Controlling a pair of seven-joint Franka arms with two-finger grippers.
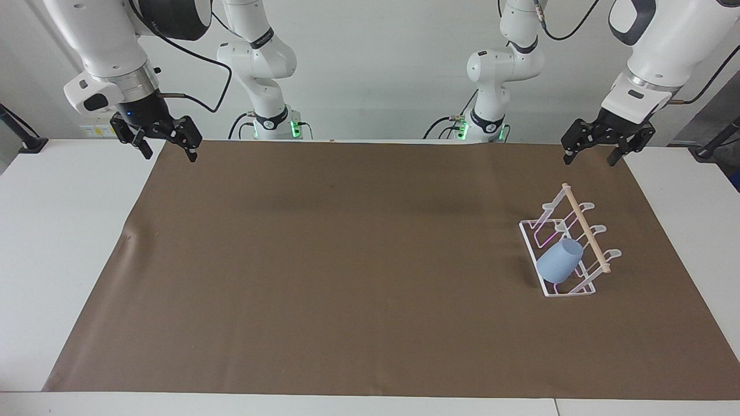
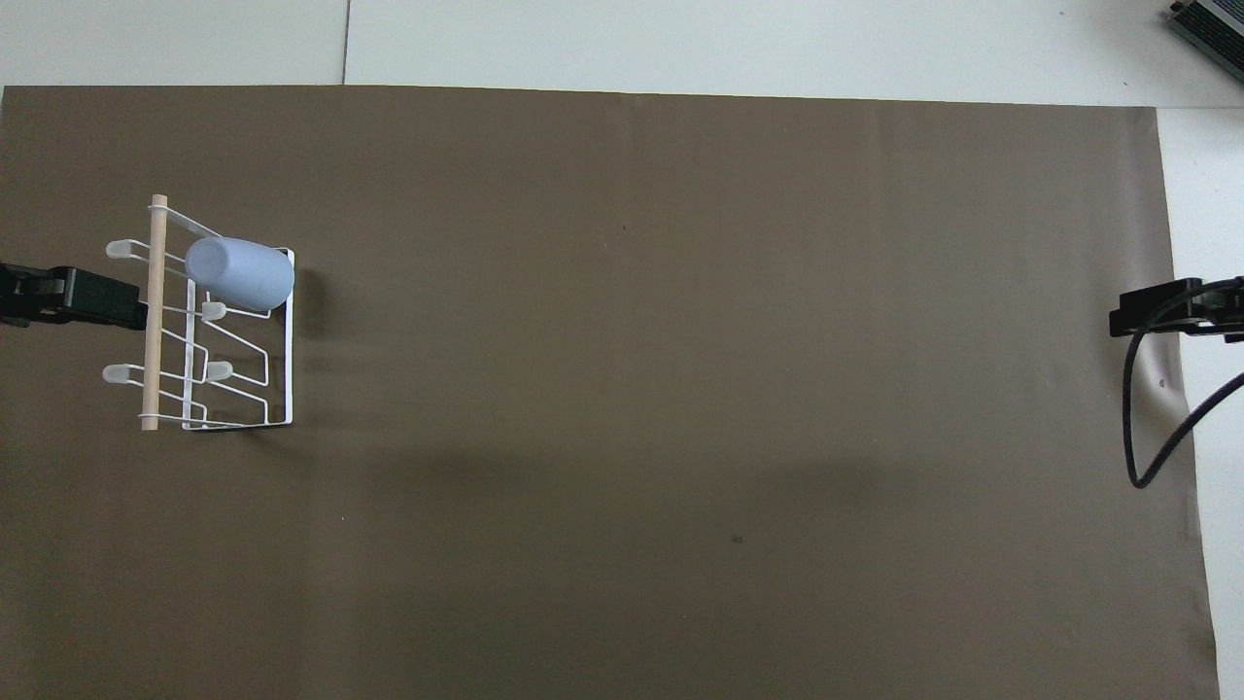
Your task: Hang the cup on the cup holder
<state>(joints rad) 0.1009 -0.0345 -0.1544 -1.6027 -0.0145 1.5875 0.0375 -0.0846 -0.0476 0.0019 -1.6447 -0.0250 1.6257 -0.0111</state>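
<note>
Both grippers hang empty with their fingers spread wide, which I read as the job being done rather than begun. My left gripper (image 1: 595, 151) is up over the mat's (image 1: 358, 266) edge at its own end of the table, and the cup holder (image 1: 569, 245) sits on the mat just below and ahead of it, near but clear of the fingers. On that holder the cup (image 1: 559, 261) is slipped over a prong at the end of the row farthest from the left gripper, tilted along the rack's slant with its closed base pointing up toward the wooden rod (image 1: 585, 227); I judge the slope and the prong inside keep it from sliding off. My right gripper (image 1: 167, 144) waits over the other mat corner, well apart from all of it.
</note>
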